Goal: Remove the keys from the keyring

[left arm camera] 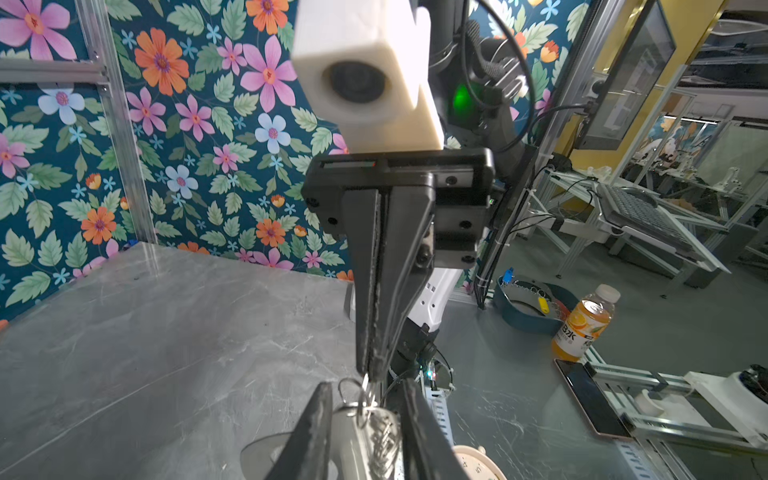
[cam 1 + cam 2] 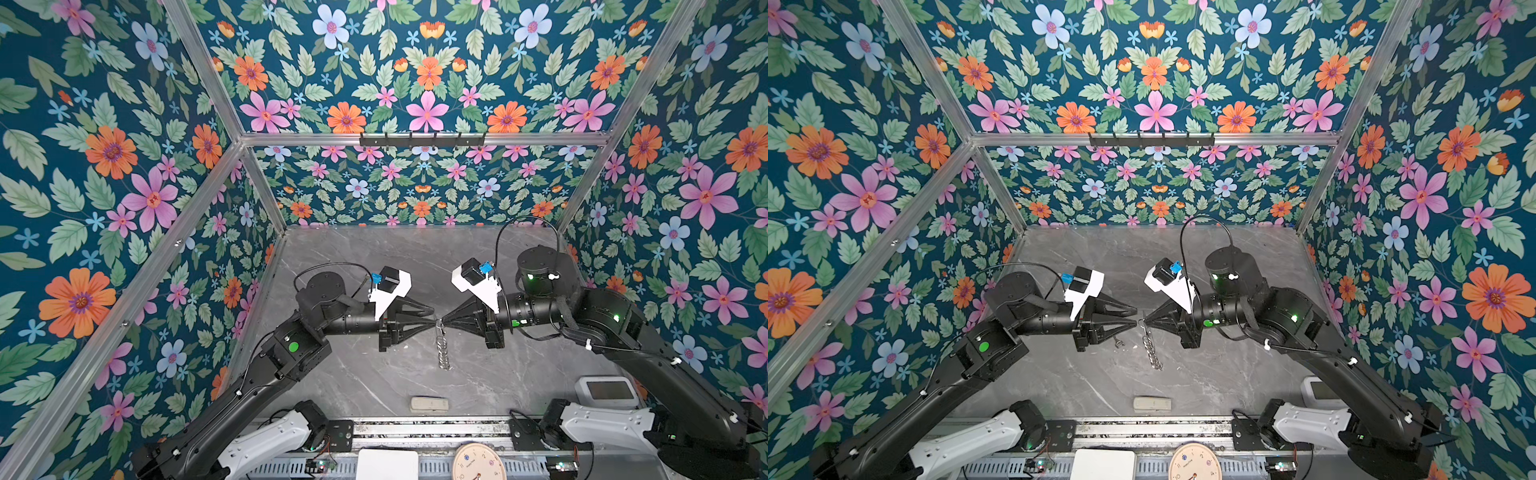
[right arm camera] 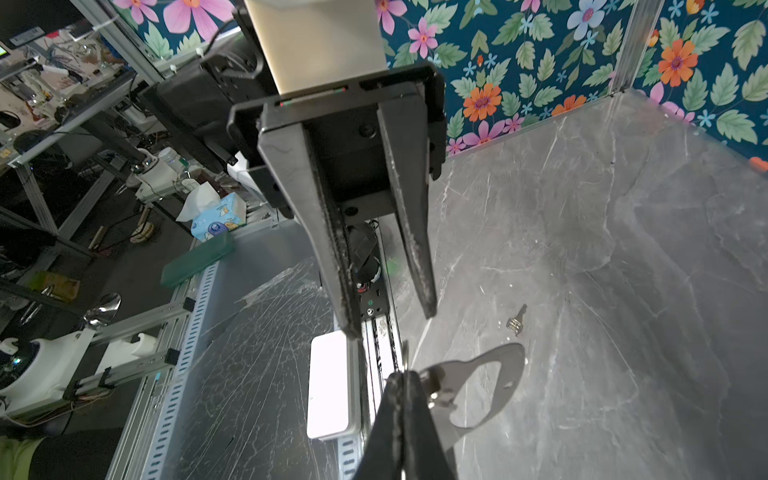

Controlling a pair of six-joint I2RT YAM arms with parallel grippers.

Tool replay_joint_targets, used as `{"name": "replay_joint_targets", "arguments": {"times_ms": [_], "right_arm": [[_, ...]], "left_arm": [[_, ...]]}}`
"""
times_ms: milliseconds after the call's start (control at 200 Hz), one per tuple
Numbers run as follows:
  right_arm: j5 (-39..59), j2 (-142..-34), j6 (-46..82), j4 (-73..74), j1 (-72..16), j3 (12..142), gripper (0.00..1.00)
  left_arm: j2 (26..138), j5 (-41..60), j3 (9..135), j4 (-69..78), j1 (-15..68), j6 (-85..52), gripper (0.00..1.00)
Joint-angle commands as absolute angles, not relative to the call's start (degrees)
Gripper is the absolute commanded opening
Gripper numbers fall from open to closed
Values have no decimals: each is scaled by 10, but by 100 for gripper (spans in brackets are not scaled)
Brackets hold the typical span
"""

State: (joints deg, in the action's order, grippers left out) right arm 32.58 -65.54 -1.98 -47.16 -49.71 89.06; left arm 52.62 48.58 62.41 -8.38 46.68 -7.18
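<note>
Over table (image 2: 1100, 257) centre, tip to tip: L claw (image 2: 1136, 316) released, jaws apart, nothing between; R claw (image 2: 1144, 322) clenched on keyring (image 2: 1152, 353) at its far end. Hangs from R claw w/ long axis far-to-near in both top views, rest trailing toward near edge; can't tell if low end touches table. One key (image 2: 1118, 343) already off, flat on table, left of keyring, just near-side of L claw, apart from both claws. 2nd key not made out: too small or hidden at held end, even in wrist views. Prob. next step: L claw in on whatever's left on keyring. Crux: held end lies just right of L claw tips, straight along its reach, so approx. a short push right w/ jaws open, no re-aim needed. L arm also nearer the loose key. Risk: keyring swings or twists in R grip.
</note>
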Motion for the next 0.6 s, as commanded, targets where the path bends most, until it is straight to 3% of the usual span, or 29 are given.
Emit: {"name": "replay_joint_targets", "arguments": {"times_ms": [0, 150, 595], "right_arm": [[330, -661, -38, -494, -497, 902, 0], [325, -666, -40, -494, -497, 908, 0], [307, -677, -39, -481, -497, 916, 0]], "left_arm": [[542, 510, 646, -148, 467, -51, 30], [560, 524, 664, -180, 467, -47, 30], [572, 546, 671, -184, 467, -41, 15]]}}
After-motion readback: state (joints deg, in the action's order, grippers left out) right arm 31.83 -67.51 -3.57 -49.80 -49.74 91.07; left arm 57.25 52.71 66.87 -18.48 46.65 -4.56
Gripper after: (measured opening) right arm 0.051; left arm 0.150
